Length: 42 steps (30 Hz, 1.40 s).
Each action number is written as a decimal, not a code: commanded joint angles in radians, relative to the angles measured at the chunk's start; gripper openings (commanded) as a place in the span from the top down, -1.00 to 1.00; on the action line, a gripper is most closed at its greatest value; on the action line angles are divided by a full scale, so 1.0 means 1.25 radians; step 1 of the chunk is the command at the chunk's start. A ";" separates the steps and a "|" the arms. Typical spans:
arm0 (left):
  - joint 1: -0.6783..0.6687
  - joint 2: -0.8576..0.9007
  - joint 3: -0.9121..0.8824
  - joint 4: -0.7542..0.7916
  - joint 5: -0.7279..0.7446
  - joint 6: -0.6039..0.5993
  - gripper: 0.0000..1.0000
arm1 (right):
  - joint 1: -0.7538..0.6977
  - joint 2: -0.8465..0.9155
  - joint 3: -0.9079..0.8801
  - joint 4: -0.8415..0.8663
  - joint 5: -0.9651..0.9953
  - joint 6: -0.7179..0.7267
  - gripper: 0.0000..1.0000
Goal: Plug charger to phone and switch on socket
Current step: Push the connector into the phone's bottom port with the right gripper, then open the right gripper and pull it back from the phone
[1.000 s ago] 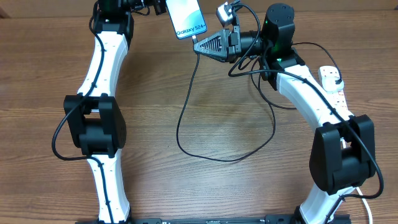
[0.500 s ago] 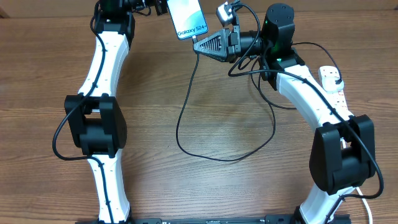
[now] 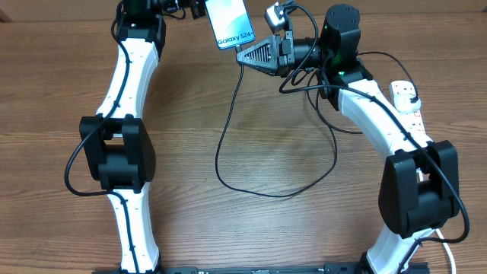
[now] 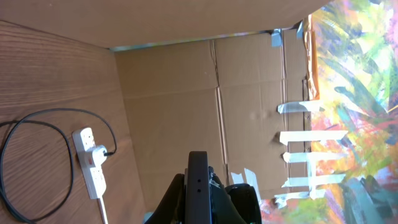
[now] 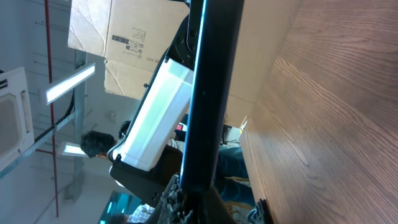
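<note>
The left claw (image 3: 198, 7), cut off by the top edge of the overhead view at 12 o'clock, is clenched on the phone (image 3: 230, 21). The phone is held raised with its lit screen facing up, and the left wrist view shows it only edge-on. At the phone's 4 o'clock the right claw (image 3: 242, 55) grasps the charger (image 3: 219, 156) near its end, with the connector tip sticking out past the grip and meeting the middle of the phone's bottom edge. The cable loops across the surface (image 3: 183, 152) toward 3 o'clock, where the socket (image 3: 409, 103) lies partly hidden under the right arm (image 3: 373, 106), its switches too small to read.
</note>
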 commanded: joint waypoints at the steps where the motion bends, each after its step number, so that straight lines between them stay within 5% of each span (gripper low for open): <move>1: -0.013 0.001 0.017 0.007 0.044 0.028 0.92 | -0.001 -0.025 0.018 0.007 0.041 0.003 0.92; 31: -0.024 0.001 0.017 0.007 0.110 0.051 0.91 | -0.001 -0.025 0.018 0.007 0.060 0.003 0.90; 37: -0.021 0.001 0.017 0.007 0.109 0.051 0.92 | -0.001 -0.025 0.018 0.008 0.059 0.002 0.36; 39: -0.020 0.001 0.017 0.007 0.109 0.051 0.91 | -0.001 -0.025 0.018 0.008 0.059 0.002 -0.06; 40: -0.020 0.001 0.017 0.007 0.109 0.051 0.92 | -0.001 -0.025 0.018 0.008 0.059 0.002 -0.45; 42: -0.019 0.001 0.017 0.007 0.110 0.051 0.91 | -0.001 -0.025 0.018 0.008 0.058 0.002 -0.77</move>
